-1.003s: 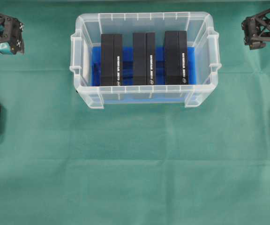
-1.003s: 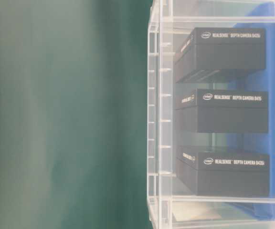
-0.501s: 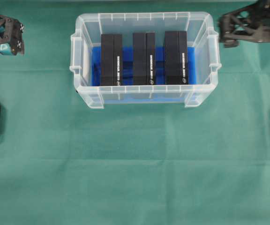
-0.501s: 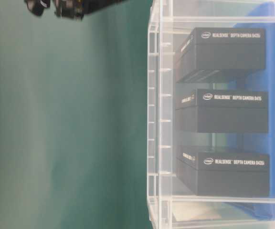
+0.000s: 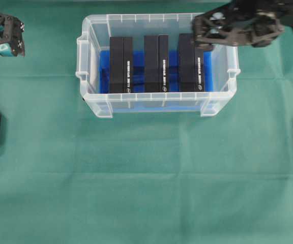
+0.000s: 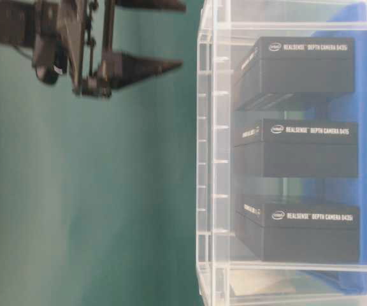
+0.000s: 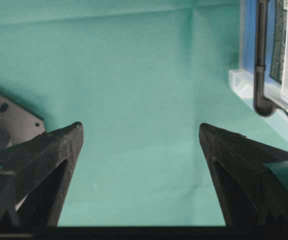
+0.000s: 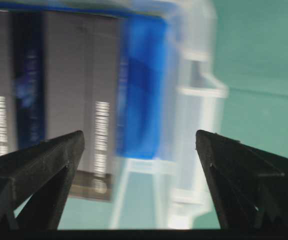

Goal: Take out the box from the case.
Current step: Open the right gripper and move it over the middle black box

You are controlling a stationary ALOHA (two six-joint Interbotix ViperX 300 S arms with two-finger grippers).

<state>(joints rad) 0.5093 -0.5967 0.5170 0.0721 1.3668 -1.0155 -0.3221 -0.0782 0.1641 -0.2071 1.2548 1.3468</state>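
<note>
Green cloth (image 5: 146, 178) covers the whole table, and on its far half sits the case (image 5: 88, 30), a clear plastic tub with a blue sheet (image 5: 105, 68) on its floor. Inside stand three black RealSense camera boxes, side by side with gaps between them: the left box (image 5: 121, 63), the middle box (image 5: 155, 63) and the right box (image 5: 191, 63). Over the tub's right far corner hangs the right gripper (image 5: 201, 34), fingers spread wide, holding nothing, above the right box. To do this well, I'd say it should centre over that box, line its fingers up with the gaps on either side, go straight down and close before lifting clear of the rim. The left gripper (image 5: 9, 40) waits well off to the left, fingers apart and empty. Count: one case, three boxes, two grippers.
</note>
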